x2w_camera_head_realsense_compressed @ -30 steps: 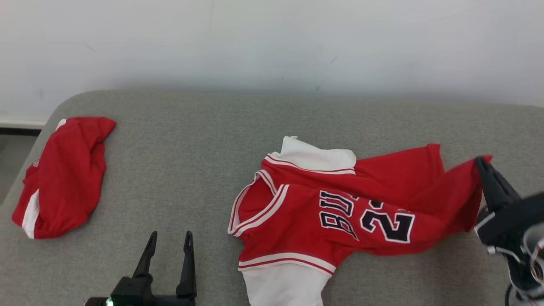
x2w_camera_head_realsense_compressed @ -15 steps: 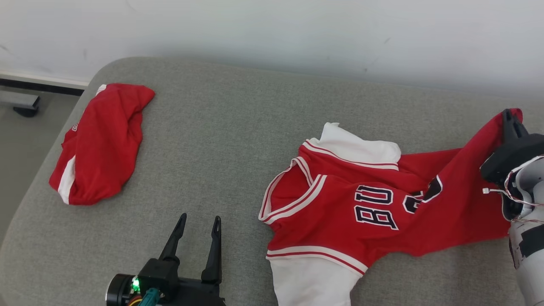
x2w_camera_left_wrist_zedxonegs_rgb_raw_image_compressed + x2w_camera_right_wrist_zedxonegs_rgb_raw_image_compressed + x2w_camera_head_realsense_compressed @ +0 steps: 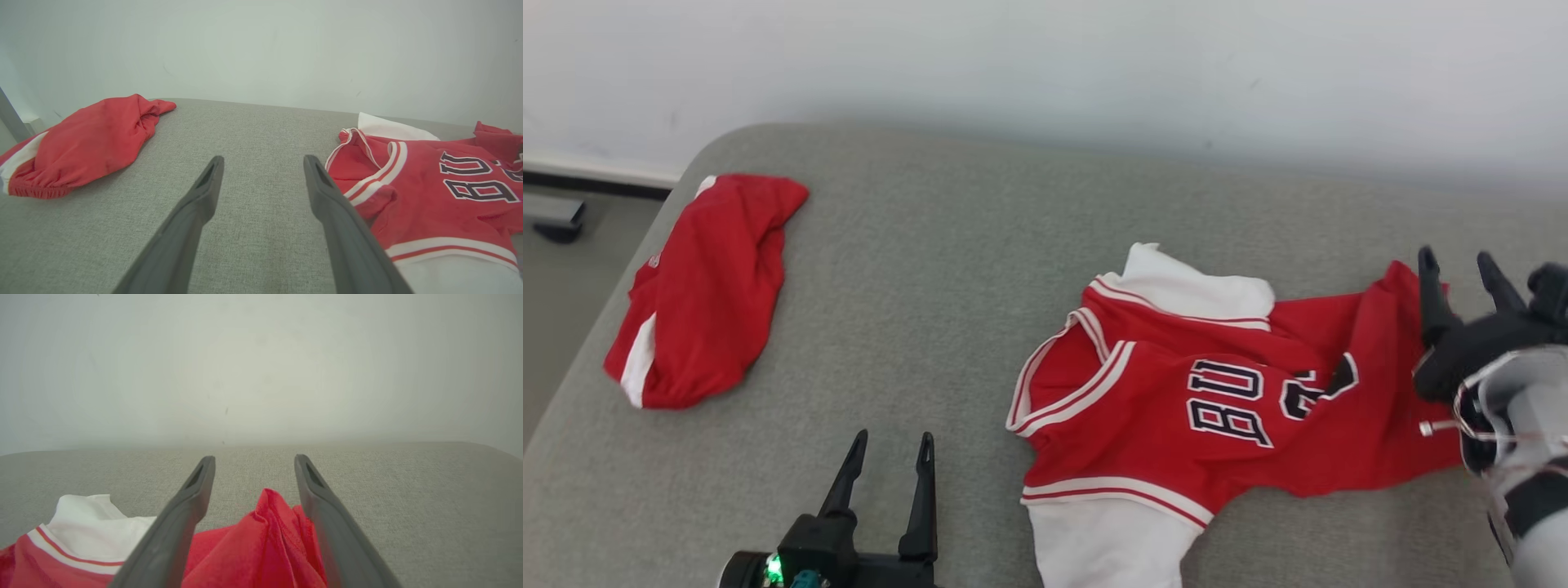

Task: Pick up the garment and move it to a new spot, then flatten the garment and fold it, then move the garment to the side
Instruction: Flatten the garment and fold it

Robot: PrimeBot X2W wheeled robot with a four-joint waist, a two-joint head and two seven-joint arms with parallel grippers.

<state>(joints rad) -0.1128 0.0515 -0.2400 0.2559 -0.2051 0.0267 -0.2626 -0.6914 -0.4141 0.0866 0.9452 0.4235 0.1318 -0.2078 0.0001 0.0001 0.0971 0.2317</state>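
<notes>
The right gripper [image 3: 1456, 273] is open at the right end of the red jersey [image 3: 1143, 408], and a red fold pokes up between its fingers. The left gripper [image 3: 890, 461] is open too, over the gray bench [image 3: 947, 269]. The jersey lies crumpled there, well apart from another red cloth [image 3: 703, 286].

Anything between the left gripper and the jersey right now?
Nothing visible. Only bare grey cushion lies between the open left gripper and the jersey. The other red garment lies on the opposite side, out of that path. The right gripper stands open with a jersey fold between its fingers.
</notes>
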